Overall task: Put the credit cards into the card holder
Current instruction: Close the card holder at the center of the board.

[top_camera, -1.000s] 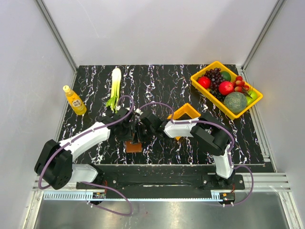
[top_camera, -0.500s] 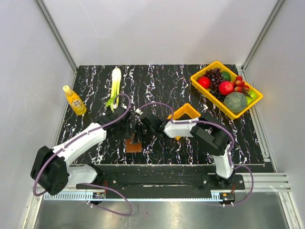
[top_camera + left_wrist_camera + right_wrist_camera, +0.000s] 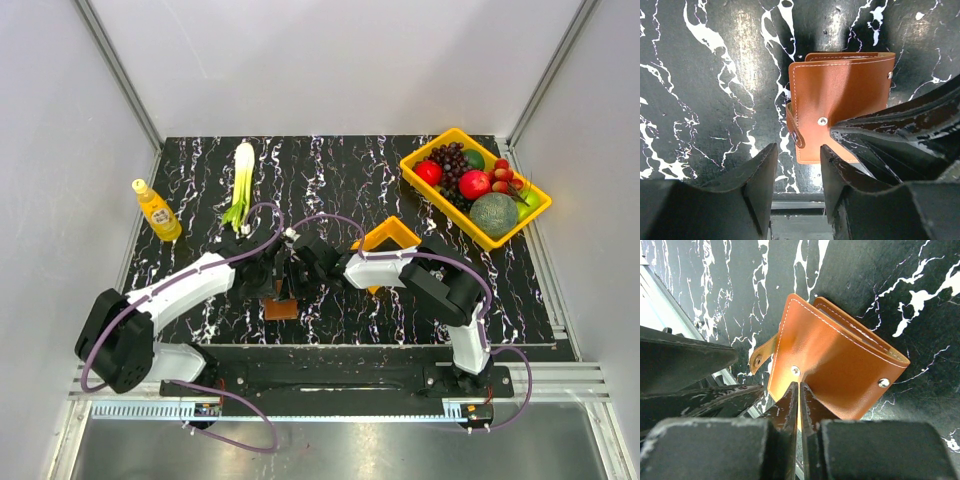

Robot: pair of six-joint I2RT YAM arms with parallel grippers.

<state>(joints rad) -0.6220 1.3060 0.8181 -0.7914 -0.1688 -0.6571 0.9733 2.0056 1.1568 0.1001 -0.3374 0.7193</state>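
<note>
- Surface [image 3: 420, 290]: black marbled. The work sits near its front edge, btwn the two arms, so both reach it w/o stretching.
- Left arm [image 3: 190, 285]: comes in from the left, elbow low, wrist tipped so its cam looks down on the card holder [image 3: 281, 308]. Right arm [image 3: 440, 285]: folded tight, forearm running leftward, wrist meeting the left one over the same spot.
- Orange bin [image 3: 392, 236]: behind the right forearm, well back from both end effectors; plays no part in the grip.
- Right end effector [image 3: 800, 392]: fingers together, apparently resting on the middle of the card holder's cover. Prob. pinning that flap so the pocket opens up.
- Left end effector [image 3: 797, 165]: fingers apart, nothing btwn them. Hovers just short of the card holder, prob. lining up for a second hold.
- Card holder: brown, flat on the surface, right ahead of the left fingertips and under the right tips. Inner layers show at the edge far from the right end effector.
- Snap tab [image 3: 796, 134]: sticks out the card holder's side, roughly in line w/ the gap of the left end effector.
- Credit cards: none clearly in view; can't tell if any are inside the card holder.
</note>
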